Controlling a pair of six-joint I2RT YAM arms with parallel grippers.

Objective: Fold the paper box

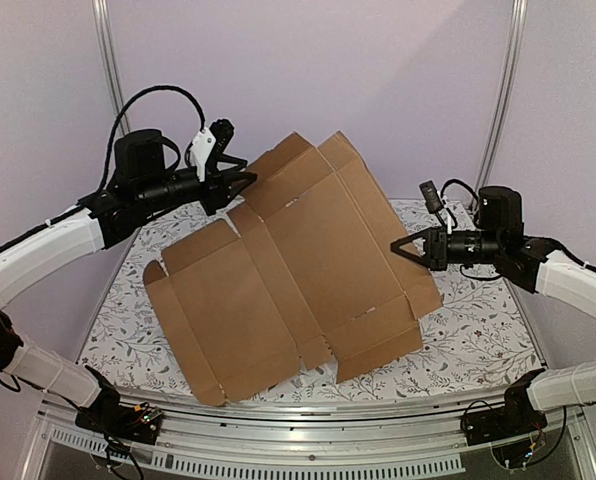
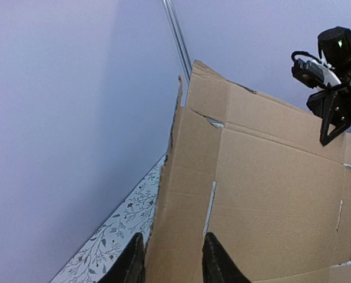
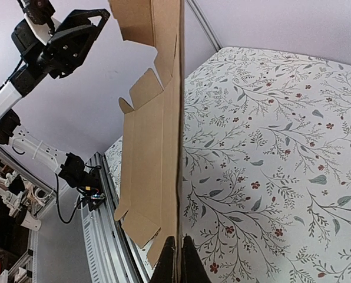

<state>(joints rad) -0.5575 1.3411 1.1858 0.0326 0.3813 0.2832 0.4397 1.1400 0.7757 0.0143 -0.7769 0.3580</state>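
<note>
None of the flaps on the plain brown corrugated paper box [image 1: 308, 270] look folded; my right gripper [image 1: 398, 246] pinches its edge, my left gripper [image 1: 246, 181] gapes astride another.

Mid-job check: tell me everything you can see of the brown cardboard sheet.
The plain brown corrugated cardboard sheet is an unfolded, unprinted die-cut blank with flaps, slits and creases. It leans tilted, far edge raised, near edge on the floral table cover. The right gripper is shut on its right edge; the left gripper sits at its upper left edge, jaws apart.
</note>
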